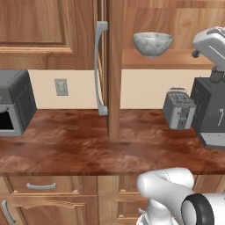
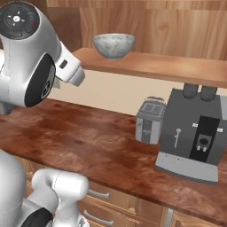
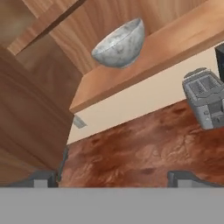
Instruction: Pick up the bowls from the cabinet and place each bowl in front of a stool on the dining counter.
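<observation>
Warm wood fronts rise over a reddish-brown surface (image 1: 66,145) carrying a toaster (image 1: 179,109) and a coffee machine (image 1: 211,112). Up on the cabinet shelf (image 1: 176,59) sits the marbled bowl (image 1: 152,43), upright near the front edge, with the door (image 1: 113,70) swung out edge-on, so it looks easy to reach. From the hand view the claw (image 3: 113,178) is spread wide and empty, well apart from the bowl and aimed up toward it, probably lining up an approach.
</observation>
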You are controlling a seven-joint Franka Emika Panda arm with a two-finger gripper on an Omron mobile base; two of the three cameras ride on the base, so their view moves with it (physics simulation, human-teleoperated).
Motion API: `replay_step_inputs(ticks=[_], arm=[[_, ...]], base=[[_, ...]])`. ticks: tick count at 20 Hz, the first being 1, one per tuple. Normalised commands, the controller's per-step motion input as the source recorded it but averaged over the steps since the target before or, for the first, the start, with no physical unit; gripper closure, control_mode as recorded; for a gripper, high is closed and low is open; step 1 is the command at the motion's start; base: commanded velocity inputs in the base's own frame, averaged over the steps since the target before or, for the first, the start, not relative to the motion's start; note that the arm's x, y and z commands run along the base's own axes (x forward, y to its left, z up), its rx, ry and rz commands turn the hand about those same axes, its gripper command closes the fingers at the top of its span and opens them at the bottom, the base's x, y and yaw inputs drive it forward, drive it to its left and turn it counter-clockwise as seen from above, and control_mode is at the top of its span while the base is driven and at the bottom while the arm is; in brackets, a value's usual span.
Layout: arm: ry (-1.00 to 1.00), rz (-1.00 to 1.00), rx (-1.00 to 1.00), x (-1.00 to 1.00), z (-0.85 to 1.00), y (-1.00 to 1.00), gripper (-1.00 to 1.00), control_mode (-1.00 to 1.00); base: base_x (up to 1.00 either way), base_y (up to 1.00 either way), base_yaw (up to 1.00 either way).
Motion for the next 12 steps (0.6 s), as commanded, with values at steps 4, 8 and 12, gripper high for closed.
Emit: replay_step_inputs(ticks=[4, 8, 12], arm=[[-0.1, 0.08, -0.32, 0.13, 0.0, 0.0, -1.0, -1.0], [-0.1, 0.01, -0.25, 0.02, 0.0, 0.0, -1.0, -1.0], [-0.15, -0.02, -0.01, 0.0, -0.08, 0.0, -1.0, -1.0]], base=[[0.0, 0.0, 0.0], [0.0, 0.0, 0.0], [0.0, 0.0, 0.0]])
